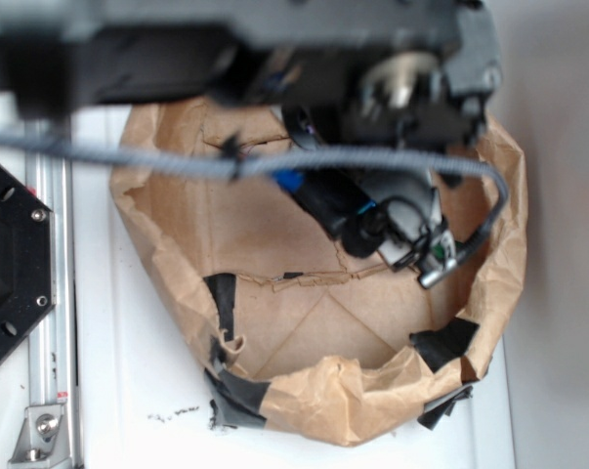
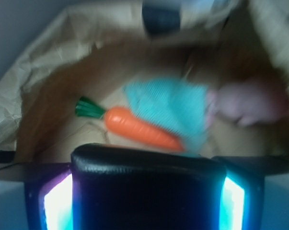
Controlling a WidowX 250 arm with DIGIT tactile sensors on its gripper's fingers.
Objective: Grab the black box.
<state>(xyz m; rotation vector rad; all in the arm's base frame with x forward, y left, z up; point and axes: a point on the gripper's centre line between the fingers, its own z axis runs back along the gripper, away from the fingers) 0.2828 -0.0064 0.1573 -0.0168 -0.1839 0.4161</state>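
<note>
exterior / arm (image 1: 353, 210): enters from 12 o'clock, blurred, reaches down into the brown paper basin (image 1: 167, 244); its tip ends toward 3 o'clock inside the basin
exterior / gripper: buried in the blurred arm hardware, jaws cannot be told from this view
exterior / black box: cannot pick it out here
exterior / grey cable (image 1: 177, 161): runs across the upper frame from 9 to 3 o'clock, above the basin
exterior / tape patches (image 1: 441, 342): black, on the paper rim at 5, 7 and 8 o'clock
exterior / hexagonal plate (image 1: 6, 264): black, at 9 o'clock, outside the basin, beside a metal rail (image 1: 50, 293)
wrist / gripper (image 2: 144, 211): fills the bottom edge at 6 o'clock, jaws pinching the black box
wrist / fingers (image 2: 58, 206): one each side of the box, glowing cyan-white, both flush against its sides
wrist / black box (image 2: 144, 182): glossy, rounded top corners, dead centre at 6 o'clock between the fingers, blocks the lower third of the view
wrist / carrot (image 2: 139, 127): orange, green top pointing to 10 o'clock, lies on the paper floor just beyond the box
wrist / teal cloth (image 2: 170, 108): blurred, at the carrot's 2 o'clock, overlapping its thin end
wrist / pink object (image 2: 247, 103): at 3 o'clock, touching the cloth edge, too blurred to identify
wrist / paper wall (image 2: 24, 81): crumpled, rises from 9 to 11 o'clock
</note>
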